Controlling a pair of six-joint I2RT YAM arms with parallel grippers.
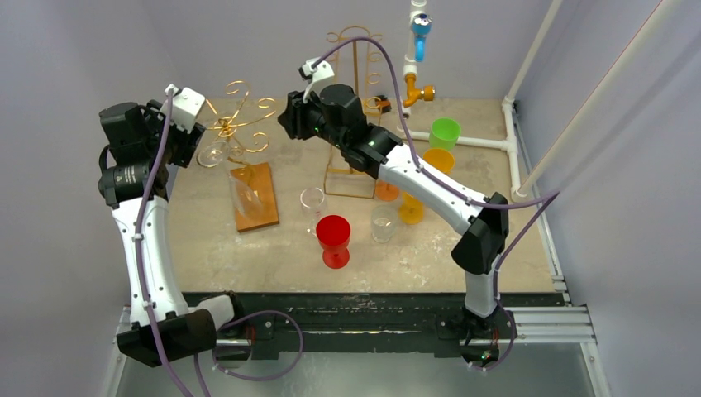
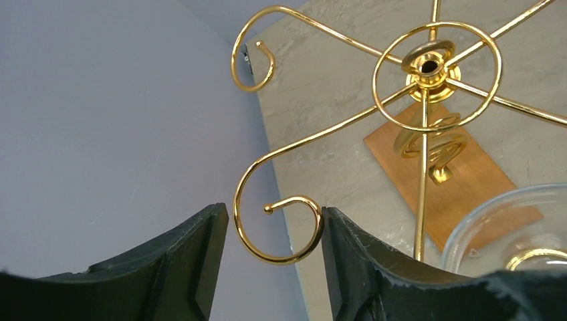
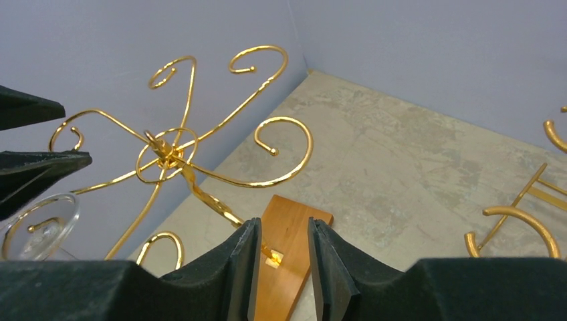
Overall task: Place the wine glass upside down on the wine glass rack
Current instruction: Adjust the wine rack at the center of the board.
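The gold wire wine glass rack [image 1: 237,118] stands on a wooden base [image 1: 263,211] at the back left. A clear wine glass [image 1: 249,195] hangs from it bowl down and tilted, its foot [image 1: 213,152] in a rack arm. My left gripper [image 1: 192,141] is open beside that foot. In the left wrist view a gold curl [image 2: 277,231] lies between the open fingers [image 2: 274,217], touching the right one, and the glass foot [image 2: 508,227] shows at lower right. My right gripper [image 1: 286,116] is open and empty to the right of the rack top, with the wooden base [image 3: 287,221] seen between its fingers [image 3: 283,231].
A second clear wine glass [image 1: 312,203], a red goblet [image 1: 334,238] and a clear tumbler [image 1: 383,223] stand mid-table. Orange cups [image 1: 411,207], a green cup [image 1: 444,132] and a second gold rack [image 1: 355,107] are at the back right, by white pipes [image 1: 463,142].
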